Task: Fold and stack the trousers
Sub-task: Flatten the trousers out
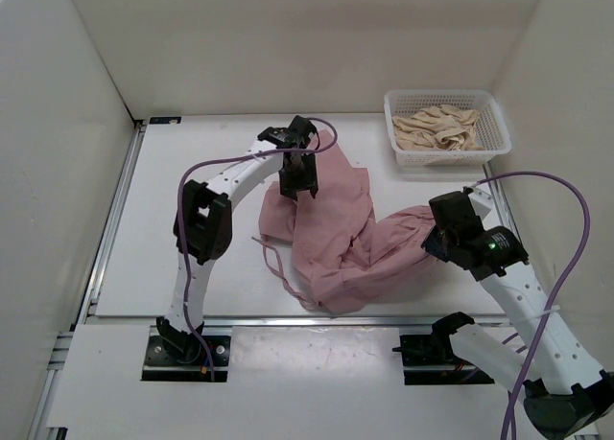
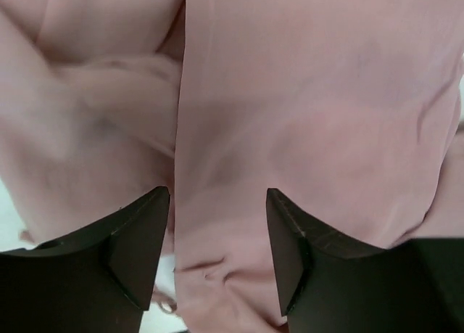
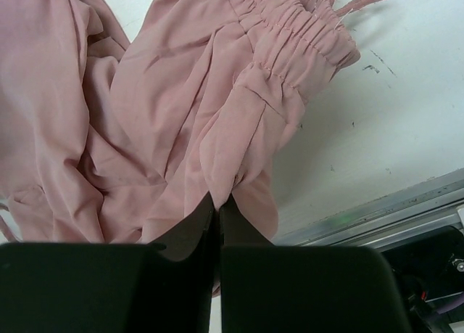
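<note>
The dusty-pink trousers (image 1: 336, 239) lie crumpled in the middle of the white table (image 1: 192, 258), with a cord (image 1: 278, 267) trailing off at the left. My left gripper (image 1: 297, 179) hangs over their upper left part. In the left wrist view its jaws stand open (image 2: 217, 195), with smooth pink fabric (image 2: 304, 115) spread beneath and between the fingers. My right gripper (image 1: 441, 234) is at the trousers' right end. It is shut (image 3: 219, 196) on a pinched fold of the fabric, just below a gathered elastic band (image 3: 304, 28).
A white mesh basket (image 1: 491, 109) at the back right holds crumpled beige cloth (image 1: 441, 128). White walls enclose the table on three sides. A metal rail (image 3: 377, 217) runs along the table's near edge.
</note>
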{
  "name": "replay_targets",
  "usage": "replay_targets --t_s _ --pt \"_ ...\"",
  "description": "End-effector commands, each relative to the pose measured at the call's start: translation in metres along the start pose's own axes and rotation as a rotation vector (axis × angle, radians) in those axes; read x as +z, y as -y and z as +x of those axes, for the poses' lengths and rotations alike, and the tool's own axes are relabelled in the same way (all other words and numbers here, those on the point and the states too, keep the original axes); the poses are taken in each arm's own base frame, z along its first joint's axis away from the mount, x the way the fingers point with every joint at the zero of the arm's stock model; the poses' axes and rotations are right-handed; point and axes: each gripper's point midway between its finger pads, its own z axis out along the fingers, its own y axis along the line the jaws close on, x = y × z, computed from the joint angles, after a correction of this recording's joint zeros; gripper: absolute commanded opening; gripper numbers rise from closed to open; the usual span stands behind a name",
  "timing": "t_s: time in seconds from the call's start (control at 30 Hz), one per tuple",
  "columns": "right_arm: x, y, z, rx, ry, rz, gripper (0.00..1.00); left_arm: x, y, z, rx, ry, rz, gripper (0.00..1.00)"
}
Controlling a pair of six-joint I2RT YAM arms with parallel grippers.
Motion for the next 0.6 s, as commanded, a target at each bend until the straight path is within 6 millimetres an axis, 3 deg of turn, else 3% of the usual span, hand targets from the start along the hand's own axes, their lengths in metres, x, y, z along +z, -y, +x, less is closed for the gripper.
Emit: replay_targets --t_s 0.0,0.1,0.13,0.23,0.3,0.37,0.4,0.47,0.5,0.53,0.57 --pt "-0.012 -0.011 -0.015 0.044 0.041 -0.049 0.00 0.000 0.001 -0.016 -0.002 0.029 -0.036 0.60" --pt "-0.014 -0.012 -0.018 0.037 0.047 -0.055 0.00 0.010 0.004 -0.013 0.010 -0.005 -0.025 0.39" --pt "-0.014 -0.012 -0.018 0.037 0.047 -0.055 0.00 0.010 0.005 -0.012 0.010 -0.010 -0.018 0.26" --pt "-0.017 -0.012 -0.023 0.027 0.059 -0.049 0.00 0.010 0.005 -0.017 0.011 -0.006 -0.006 0.10" --pt "-0.015 -0.011 -0.024 0.024 0.060 -0.037 0.00 0.009 -0.005 -0.021 -0.009 -0.011 -0.019 0.10" --pt "-0.017 -0.013 -0.026 0.027 0.065 -0.043 0.00 -0.007 -0.007 -0.031 -0.007 0.031 -0.014 0.10" --pt "-0.017 -0.013 -0.026 0.027 0.065 -0.043 0.00 -0.013 -0.010 -0.035 -0.007 0.055 -0.027 0.12" --pt "-0.017 -0.013 -0.026 0.027 0.065 -0.043 0.00 -0.025 -0.008 -0.050 -0.005 0.105 -0.012 0.26" --pt "-0.017 -0.013 -0.026 0.027 0.065 -0.043 0.00 -0.037 -0.001 -0.064 0.004 0.156 0.004 0.38" --pt "-0.017 -0.014 -0.025 0.027 0.059 -0.049 0.00 -0.031 0.001 -0.070 0.017 0.160 0.005 0.64" --pt "-0.017 -0.013 -0.025 0.018 0.059 -0.049 0.00 -0.030 -0.003 -0.077 0.007 0.172 -0.004 0.70"
